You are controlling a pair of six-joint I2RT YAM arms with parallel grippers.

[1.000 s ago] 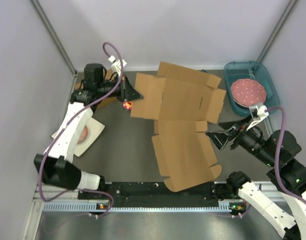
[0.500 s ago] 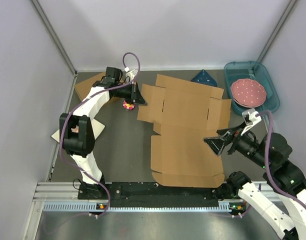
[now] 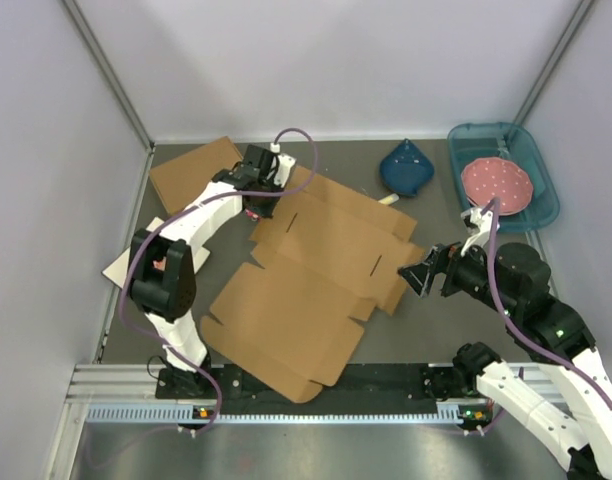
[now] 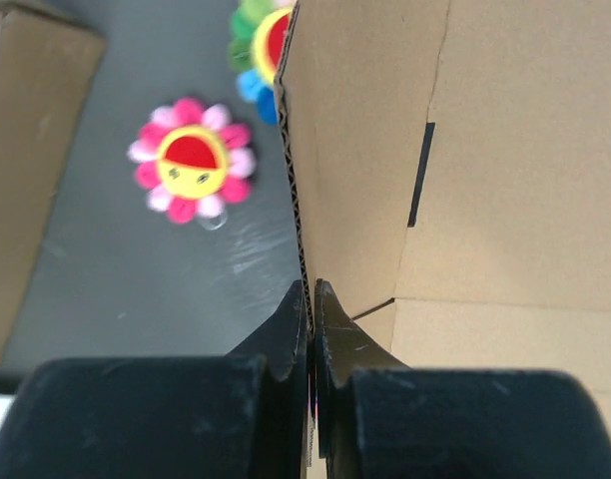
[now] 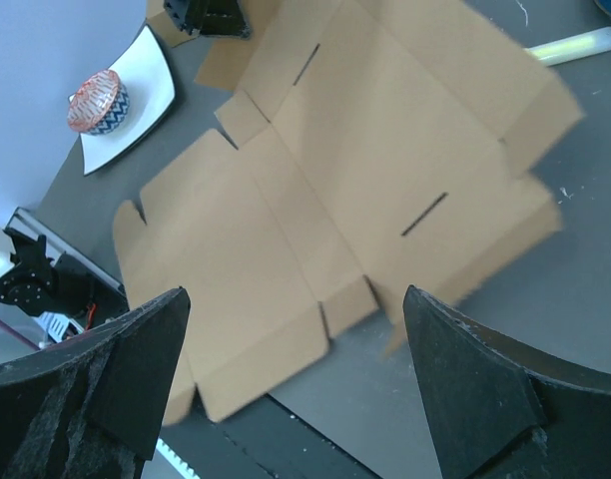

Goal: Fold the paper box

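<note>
Across the middle of the bench, lying skewed: the paper box [image 3: 306, 270], unfolded into one flat sheet. One end toward the near-left corner and reaching the near edge, the other end toward the far edge. Flaps, creases and narrow slits plain on its upper face in the right wrist view [image 5: 315, 200].

At the sheet's far-left edge: left fingers [image 3: 257, 201], pressed together on the cardboard. Seen from the left wrist as two dark fingers [image 4: 286, 339] pinching the corrugated edge of the paper box [image 4: 485, 180], which rises edge-on between them.

Over the sheet's right side: right fingers [image 3: 418, 278], spread wide with nothing between them. In the right wrist view, one finger [image 5: 116, 379] at each lower corner and the sheet in the gap between.

Just beside the pinched edge on the bare bench: a pink flower toy [image 4: 191, 160], and a second multicoloured flower toy [image 4: 256, 45] partly hidden behind the cardboard.

In the far-left corner: a brown cardboard box [image 3: 191, 170]. Near the left edge: a white square plate [image 5: 151, 80] with a small patterned bowl [image 5: 98, 100] on it.

In the far-right corner: a teal tray [image 3: 483, 131] holding a pink dotted plate [image 3: 496, 182]. Beside the tray, toward the far edge: a dark blue pouch [image 3: 407, 170], with a pale yellow-green stick [image 5: 575, 45] near it at the sheet's far end.
</note>
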